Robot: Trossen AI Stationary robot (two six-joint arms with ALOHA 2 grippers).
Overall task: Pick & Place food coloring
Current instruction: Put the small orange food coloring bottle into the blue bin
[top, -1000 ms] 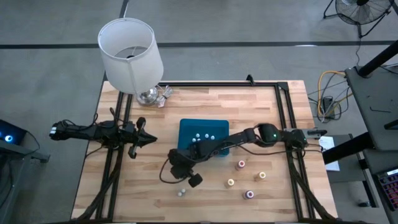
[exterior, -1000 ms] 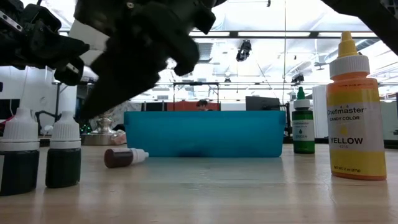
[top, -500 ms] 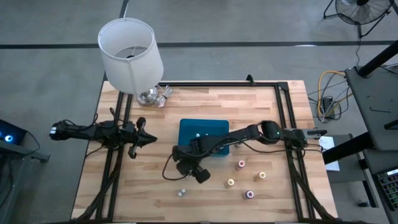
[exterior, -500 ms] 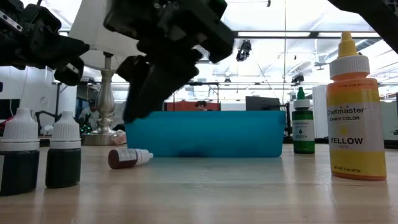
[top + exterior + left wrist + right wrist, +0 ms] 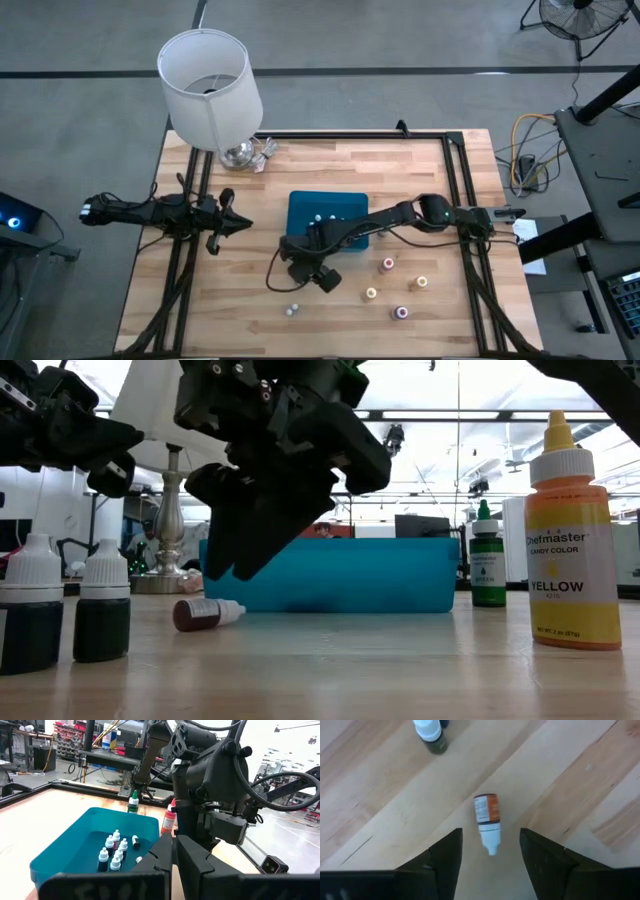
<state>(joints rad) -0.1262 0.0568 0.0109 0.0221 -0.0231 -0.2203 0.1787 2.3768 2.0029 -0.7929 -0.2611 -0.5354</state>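
Wooden slats of the table (image 5: 330,170) carry a blue tray (image 5: 300,212) mid-board and a lamp (image 5: 210,88) at the far left corner. Since a second ago the right gripper (image 5: 309,274) has come down and drawn in toward the tray's near edge, its fingers parting from nearly shut to wide, and a small bottle (image 5: 487,822) that sat below it now lies free on its side on the boards. In the right wrist view that bottle lies between the spread fingers (image 5: 442,855) and below them, touched by neither; nothing is held. Another small bottle (image 5: 430,731) stands upright just beyond. Right arm reaches long and low across the table from the right edge, wrist bent down. More bottles (image 5: 114,854) stand inside the tray, beside the gripper. Left gripper (image 5: 238,226), fingers together and empty, waits well off to the side, unmoved.
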